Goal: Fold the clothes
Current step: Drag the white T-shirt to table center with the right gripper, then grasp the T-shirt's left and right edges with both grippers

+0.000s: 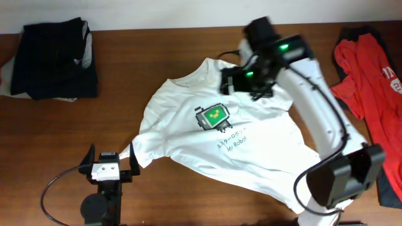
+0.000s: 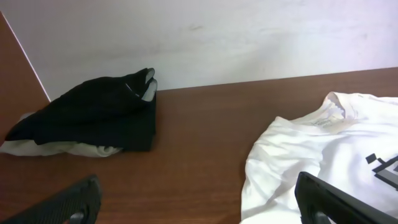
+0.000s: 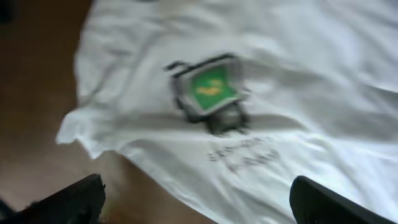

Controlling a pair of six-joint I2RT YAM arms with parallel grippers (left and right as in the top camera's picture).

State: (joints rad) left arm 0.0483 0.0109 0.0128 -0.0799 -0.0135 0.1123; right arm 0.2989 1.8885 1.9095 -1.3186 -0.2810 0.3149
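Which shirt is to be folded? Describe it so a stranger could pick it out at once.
On the brown table, look in the middle, between the black pile at the far left and the red garment at the right edge. There a white T-shirt lies spread out and rumpled. Only it bears a small green-and-black picture on its chest.
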